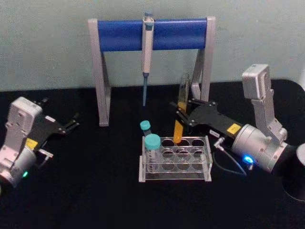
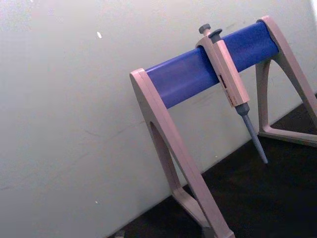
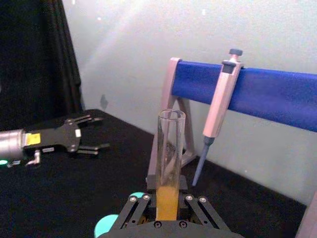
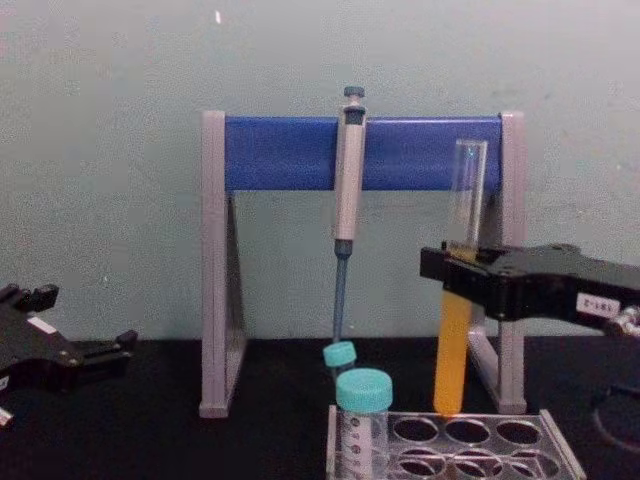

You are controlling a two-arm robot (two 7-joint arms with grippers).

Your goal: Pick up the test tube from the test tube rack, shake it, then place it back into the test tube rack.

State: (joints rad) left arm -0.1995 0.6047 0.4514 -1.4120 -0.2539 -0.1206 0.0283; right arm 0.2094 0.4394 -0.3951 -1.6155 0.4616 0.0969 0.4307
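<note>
Fingers (image 4: 441, 266) of the right gripper (image 1: 181, 113) clamp the test tube (image 4: 466, 190) upright over the test tube rack's (image 1: 174, 177) back row.
Slim clear glass, capless, lower half orange-yellow; its base sits at a round hole, contact unclear. Clear plastic rack. Left gripper (image 3: 102, 133) well left of it, fingers spread.

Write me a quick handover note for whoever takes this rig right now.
Right pincer: shut on the test tube, which is upright with its tip at or just above the back row of the test tube rack.
Left pincer: open, parked off to the left.
Done: tube grasped. Whether it has been shaken cannot be told.
Left: shake if needed, lower it into a free hole, release.
</note>
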